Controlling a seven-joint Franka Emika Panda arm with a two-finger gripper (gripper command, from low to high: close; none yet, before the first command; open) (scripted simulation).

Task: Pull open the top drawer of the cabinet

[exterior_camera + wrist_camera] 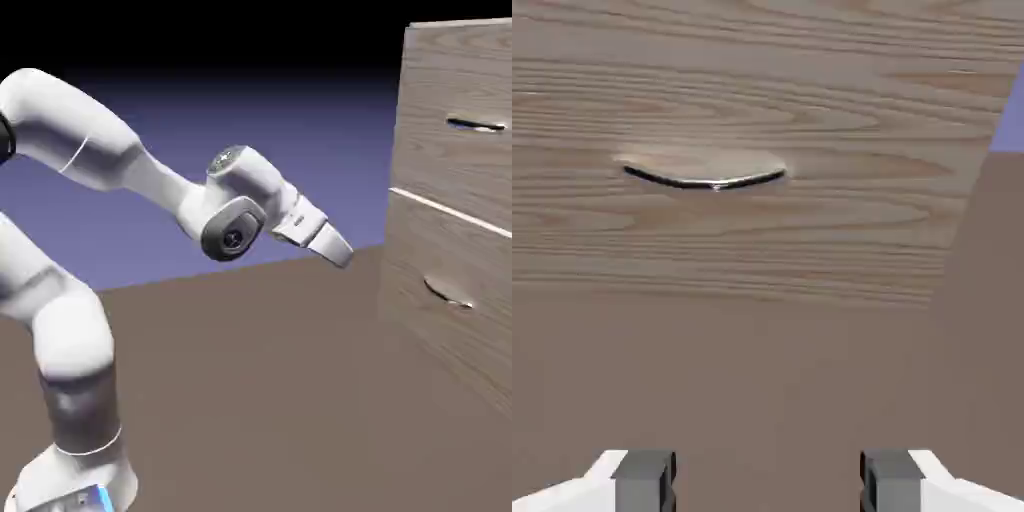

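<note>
Grey-brown wood grain covers the cabinet (395, 235), a tall, flat-sided box standing at the exterior view's right. Its top drawer (440, 80) lies to the right of the robot's two-finger gripper (341, 260) and higher up, well apart from it. That drawer is closed, its flat front carrying a slim, straight silver bar handle (476, 125) with a dark, glossy streak along it.

A thin pale seam (450, 212) runs between it and the lower drawer (410, 260), also closed, whose curved metal handle (447, 294) bows like a shallow arc. From the hand, I see this curved handle ahead, with long, wavy grain lines around it and the plain brown ground surface (230, 400) beneath the wood.

The gripper slants down toward the right, on the cabinet's near left side, touching neither handle. Its jaws stand wide, the small, blocky grey fingertips (644, 482) well apart with nothing held between them. Smooth, rounded white casings form the Franka Panda arm (75, 125), which reaches in from the left. Behind everything hangs a plain blue-violet backdrop (300, 150), fading to black higher up.
</note>
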